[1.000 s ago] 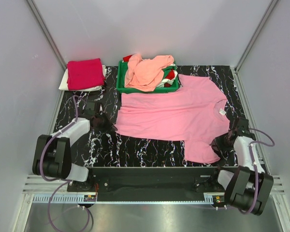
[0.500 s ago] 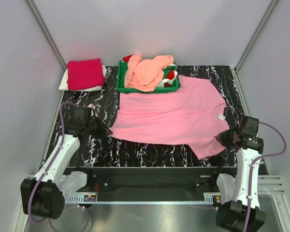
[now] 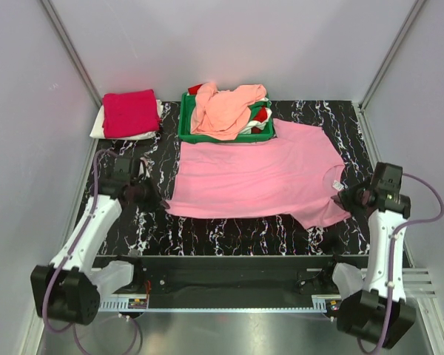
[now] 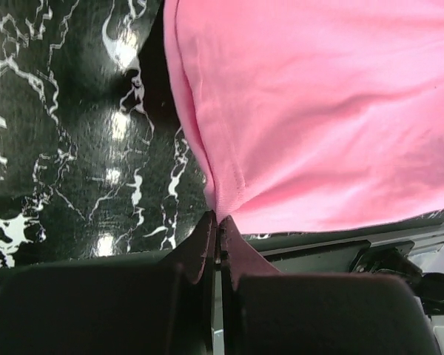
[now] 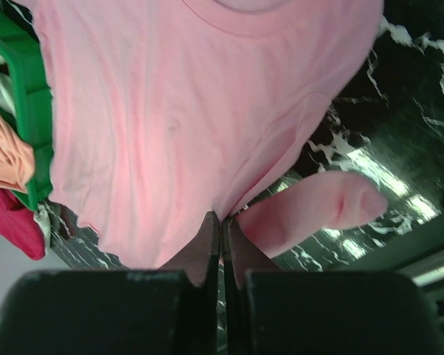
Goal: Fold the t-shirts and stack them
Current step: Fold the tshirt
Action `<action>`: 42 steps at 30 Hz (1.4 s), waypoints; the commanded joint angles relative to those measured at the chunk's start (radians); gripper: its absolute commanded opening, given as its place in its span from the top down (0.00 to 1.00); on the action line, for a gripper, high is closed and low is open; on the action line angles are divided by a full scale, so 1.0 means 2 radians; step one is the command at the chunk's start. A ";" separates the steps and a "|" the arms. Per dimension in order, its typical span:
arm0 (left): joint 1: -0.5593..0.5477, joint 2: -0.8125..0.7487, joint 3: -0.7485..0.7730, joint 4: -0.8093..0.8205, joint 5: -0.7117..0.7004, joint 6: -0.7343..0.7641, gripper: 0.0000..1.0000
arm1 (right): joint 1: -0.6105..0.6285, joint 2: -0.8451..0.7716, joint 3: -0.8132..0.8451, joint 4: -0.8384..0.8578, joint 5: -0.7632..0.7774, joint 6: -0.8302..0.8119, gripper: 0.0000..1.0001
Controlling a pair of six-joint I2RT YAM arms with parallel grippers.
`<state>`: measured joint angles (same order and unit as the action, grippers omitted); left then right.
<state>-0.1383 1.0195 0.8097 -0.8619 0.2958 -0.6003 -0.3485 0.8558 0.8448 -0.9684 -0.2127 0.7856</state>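
Pink t-shirt (image 3: 255, 177): near side lifted, far side still on tabletop (image 3: 229, 228). Soft, light cotton (probably sags between holds). Left gripper (image 4: 216, 231) pinches the hem corner; right gripper (image 5: 223, 224) pinches beside the sleeve. Both look like sound hold points.

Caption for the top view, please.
Left tool and right tool grip opposite ends of the pink tee, its near side lifted off the table; tray of loose tees and a folded crimson tee behind.

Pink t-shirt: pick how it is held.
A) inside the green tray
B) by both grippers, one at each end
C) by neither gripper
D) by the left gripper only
B: the left gripper and the right gripper are each shut on an edge of the pink t-shirt.
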 commanded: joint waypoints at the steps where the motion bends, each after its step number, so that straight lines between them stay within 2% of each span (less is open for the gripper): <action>1: 0.002 0.050 0.056 0.022 0.006 0.019 1.00 | 0.002 0.047 0.043 0.065 -0.012 -0.001 1.00; 9: 0.002 0.212 0.182 0.015 0.010 0.047 1.00 | 0.002 0.167 0.083 0.134 -0.023 0.001 1.00; 13: 0.002 0.270 0.216 0.016 0.006 0.051 1.00 | 0.002 0.219 0.105 0.154 -0.031 -0.005 1.00; 25: 0.002 0.384 0.249 0.021 -0.009 0.054 1.00 | 0.002 0.347 0.150 0.193 -0.046 -0.010 1.00; 28: 0.008 0.419 0.281 0.002 -0.031 0.059 1.00 | 0.002 0.397 0.172 0.201 -0.065 -0.013 0.85; 30: 0.018 0.447 0.299 -0.011 -0.035 0.067 1.00 | 0.002 0.433 0.203 0.196 -0.067 -0.019 0.62; 32: 0.033 0.463 0.332 -0.022 -0.037 0.078 0.76 | 0.002 0.459 0.246 0.170 -0.055 -0.039 0.43; 33: 0.038 0.473 0.344 -0.041 -0.043 0.081 0.63 | 0.002 0.462 0.258 0.161 -0.046 -0.045 0.29; 34: 0.038 0.473 0.360 -0.048 -0.051 0.083 0.39 | 0.002 0.462 0.275 0.145 -0.037 -0.053 0.24; 36: 0.038 0.448 0.359 -0.048 -0.064 0.088 0.30 | 0.002 0.438 0.277 0.131 -0.005 -0.061 0.15; 37: 0.038 0.434 0.342 -0.044 -0.066 0.088 0.24 | 0.001 0.424 0.264 0.130 0.007 -0.065 0.14; 42: 0.036 0.316 0.256 0.002 -0.067 0.078 0.17 | 0.001 0.309 0.161 0.148 0.017 -0.060 0.14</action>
<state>-0.0563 1.8332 1.3949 -0.8925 0.1822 -0.4454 -0.3485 1.6184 1.2568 -0.6518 -0.2207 0.6838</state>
